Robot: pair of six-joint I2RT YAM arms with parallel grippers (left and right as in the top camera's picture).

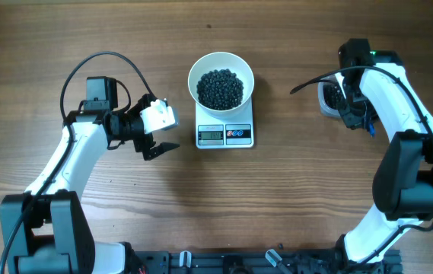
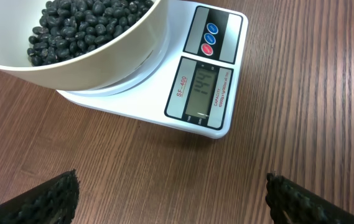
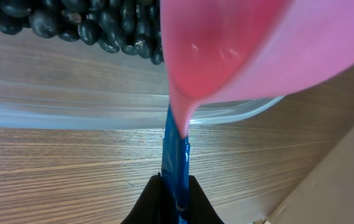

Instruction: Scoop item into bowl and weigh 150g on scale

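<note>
Spanning the whole overhead view, the wooden table (image 1: 292, 198) carries everything; the left arm (image 1: 71, 160) reaches in from the lower left, and the right arm (image 1: 399, 99) bends up along the right edge.

Near the middle stands the white scale (image 1: 225, 134), display and buttons on its near edge; the digits are lit but too small to read with certainty. The white bowl (image 1: 221, 59) sits on the scale's platform, overhanging its far side, and holds a heap of black beans (image 1: 220, 88).

A clear plastic tub (image 3: 71, 106) lies well to the right, mostly hidden under the right arm; more beans show against its wall in the right wrist view.

The pink scoop (image 3: 239, 50) hangs just above the tub's rim, its hollow looking bare; its blue handle (image 3: 175, 155) runs down into the right gripper (image 3: 172, 208), whose fingers are pressed tight on it.

The left gripper (image 2: 173, 208) hovers just left of the scale, touching nothing; its ribbed black fingers (image 2: 46, 199) are spread as wide as they go, with bare wood between them.
</note>
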